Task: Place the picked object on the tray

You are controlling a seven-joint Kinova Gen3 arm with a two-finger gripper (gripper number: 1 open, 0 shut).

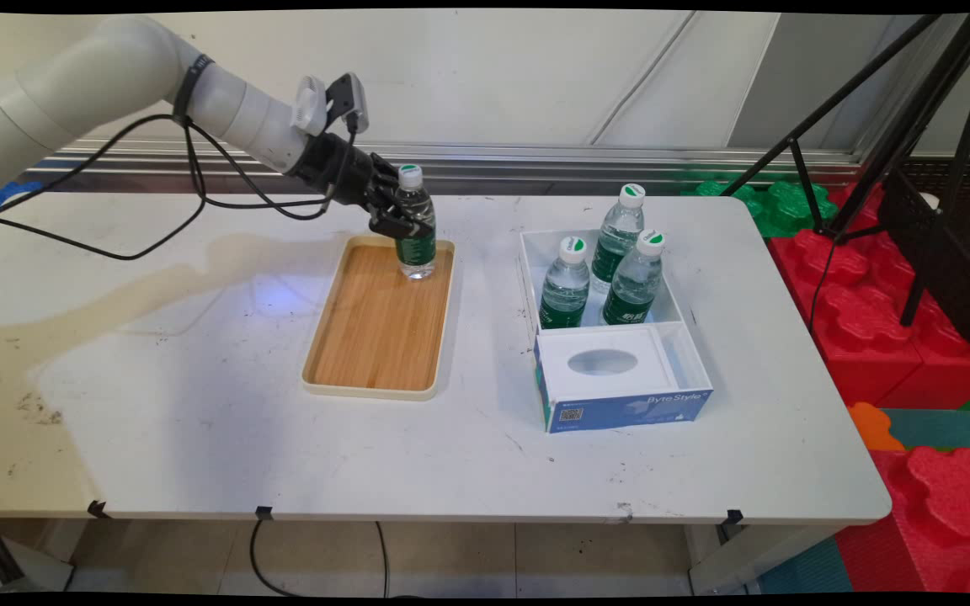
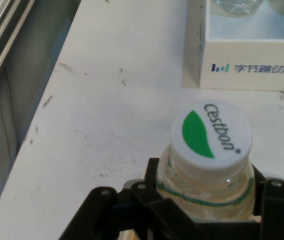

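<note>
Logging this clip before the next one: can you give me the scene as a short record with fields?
pincer: shut on the bottle, gripping its upper body from the left
held bottle: upright, white cap with green leaf, base on the far end of the wooden tray
wooden tray: otherwise bare, left of the box
white box: three more bottles standing in its far compartment
table: white, scuffed
</note>
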